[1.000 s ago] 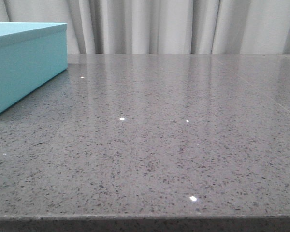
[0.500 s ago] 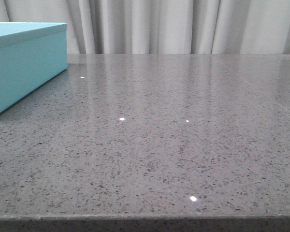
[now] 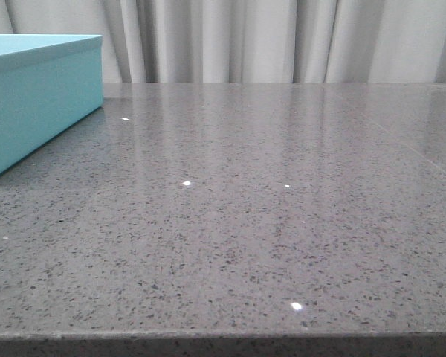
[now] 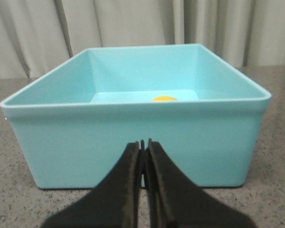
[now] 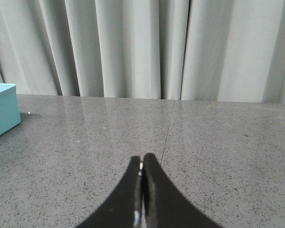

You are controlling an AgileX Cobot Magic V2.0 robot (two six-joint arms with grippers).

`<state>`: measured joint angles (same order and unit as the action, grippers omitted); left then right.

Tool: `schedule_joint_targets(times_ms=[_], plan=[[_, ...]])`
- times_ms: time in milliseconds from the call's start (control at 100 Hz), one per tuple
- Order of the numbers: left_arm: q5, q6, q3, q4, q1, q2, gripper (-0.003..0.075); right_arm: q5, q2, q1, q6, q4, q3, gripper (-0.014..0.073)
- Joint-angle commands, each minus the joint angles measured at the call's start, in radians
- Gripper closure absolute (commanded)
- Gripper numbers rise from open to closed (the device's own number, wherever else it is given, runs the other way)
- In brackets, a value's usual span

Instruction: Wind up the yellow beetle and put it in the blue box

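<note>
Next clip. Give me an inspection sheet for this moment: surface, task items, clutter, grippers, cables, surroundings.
Surface: grey speckled stone table, glossy, with light glints.
Job's things: blue box open on the table's left; only a yellow sliver, likely the yellow beetle, shows on its floor by the far wall.
Clutter: nothing seen.
Grippers: left gripper shut and empty, facing the box's near wall; right gripper shut and empty, over bare table.
Cables: nothing seen.
Surroundings: pale pleated curtain behind the table.
</note>
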<state>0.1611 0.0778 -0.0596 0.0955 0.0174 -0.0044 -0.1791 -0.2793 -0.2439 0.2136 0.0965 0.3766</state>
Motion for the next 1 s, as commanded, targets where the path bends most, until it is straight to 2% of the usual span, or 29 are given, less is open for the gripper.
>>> schedule_joint_targets(times_ms=[0,170,230,990], plan=[[-0.093,-0.053,0.001,-0.015,-0.002,-0.034,0.0738,0.086,-0.009,-0.001,-0.008,0.009,0.026,0.0654],[-0.13,-0.11,0.082,-0.041,0.0,-0.034,0.0738,0.085,-0.009,-0.001,-0.008,0.009,0.026,0.0654],[-0.092,-0.11,0.08,-0.036,0.0,-0.034,0.0738,0.085,-0.009,-0.001,-0.008,0.009,0.026,0.0654],[-0.109,-0.078,0.08,-0.036,0.0,-0.034,0.0738,0.085,-0.009,-0.001,-0.008,0.009,0.026,0.0654]])
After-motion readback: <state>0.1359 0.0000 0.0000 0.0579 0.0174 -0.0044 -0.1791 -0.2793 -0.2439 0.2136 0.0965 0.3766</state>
